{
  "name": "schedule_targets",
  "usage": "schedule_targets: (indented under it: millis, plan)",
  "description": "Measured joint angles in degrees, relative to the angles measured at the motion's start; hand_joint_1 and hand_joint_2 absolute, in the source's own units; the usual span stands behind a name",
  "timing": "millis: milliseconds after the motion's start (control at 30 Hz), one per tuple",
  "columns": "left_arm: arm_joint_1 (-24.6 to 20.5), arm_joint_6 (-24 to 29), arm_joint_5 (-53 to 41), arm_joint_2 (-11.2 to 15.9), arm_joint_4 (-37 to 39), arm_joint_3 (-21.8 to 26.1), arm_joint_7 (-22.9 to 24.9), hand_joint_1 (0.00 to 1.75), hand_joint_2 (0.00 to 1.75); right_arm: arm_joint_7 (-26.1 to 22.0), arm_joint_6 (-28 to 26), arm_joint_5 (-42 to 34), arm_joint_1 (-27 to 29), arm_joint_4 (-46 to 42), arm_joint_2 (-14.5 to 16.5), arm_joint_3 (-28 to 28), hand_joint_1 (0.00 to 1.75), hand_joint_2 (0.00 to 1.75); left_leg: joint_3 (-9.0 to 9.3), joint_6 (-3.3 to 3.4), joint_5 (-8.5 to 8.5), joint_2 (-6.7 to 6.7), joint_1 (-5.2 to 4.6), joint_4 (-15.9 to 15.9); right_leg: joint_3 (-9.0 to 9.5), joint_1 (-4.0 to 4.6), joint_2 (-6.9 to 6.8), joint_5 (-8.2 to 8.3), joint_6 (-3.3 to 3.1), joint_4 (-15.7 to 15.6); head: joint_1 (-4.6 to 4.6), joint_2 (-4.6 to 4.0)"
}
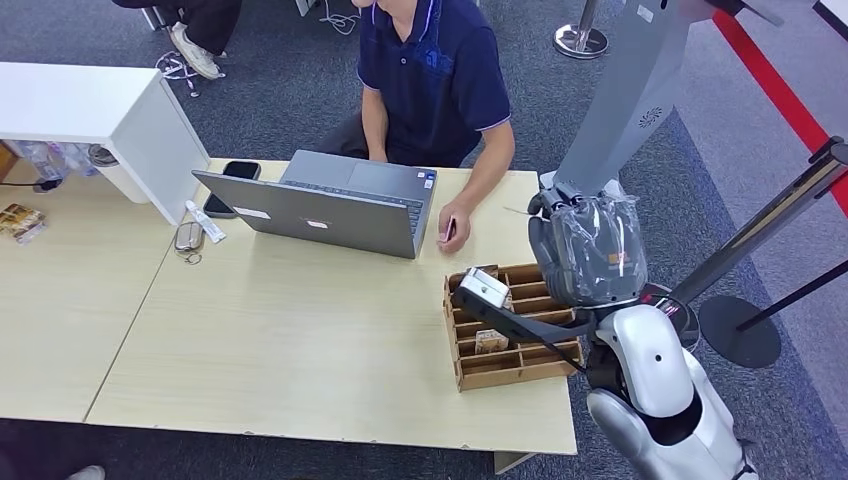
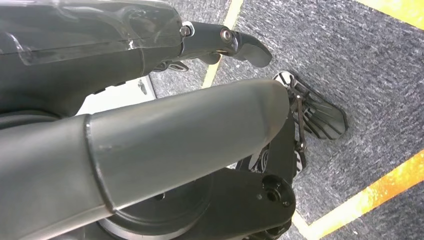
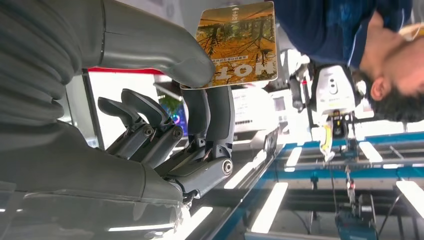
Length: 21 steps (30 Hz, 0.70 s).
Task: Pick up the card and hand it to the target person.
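- The right hand pinches the card between its thick thumb and two dark fingers; its remaining fingers are curled in beside them, clear of the card.
- The card is a printed one with an autumn-toned picture and lettering. It stands proud of the fingertips, held by one edge, with most of its face exposed.
- From the head view, the right hand, under a clear plastic cover, is raised above the right end of the worktop, just beyond the wooden compartment tray. The card itself cannot be made out from there.
- The seated person in the dark blue polo is at the far edge of the worktop behind an open grey laptop, one hand resting on the surface near the tray and holding a small dark object.
- The left hand hangs low over grey carpet with yellow floor lines; its thumb is prominent, but whether its fingers are apart or together cannot be told.
- Judgement: the pick-up appears done and the handover step is in hand.
- Next move calls for carrying the card toward the person and presenting its free edge within reach, keeping the pinch firm until it is taken.
- Risk: the edge-only hold could let the card pivot or slip in transit.
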Motion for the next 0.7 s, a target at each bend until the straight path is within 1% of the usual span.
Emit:
schedule_targets:
  millis: [167, 700]
  plan:
    - [0.0, 0.0, 0.0, 0.0, 0.0, 0.0, -0.1, 0.0, 0.0, -0.1, 1.5, -2.0, 0.6, 1.4, 0.0, 0.3, 1.75, 1.75, -0.01, 0.0, 0.0, -0.01, 0.0, 0.0, 0.0, 0.0, 0.0, 0.0, 0.0, 0.0, 0.01, 0.0]
    - [0.0, 0.0, 0.1, 0.0, -0.1, 0.0, -0.2, 0.0, 0.0, -0.1, 1.8, -2.4, 0.7, 4.3, -0.3, 1.1, 1.75, 1.75, -0.03, 0.0, 0.0, 0.0, 0.0, 0.0, -0.03, 0.0, 0.0, 0.0, 0.0, 0.0, 0.01, 0.0]
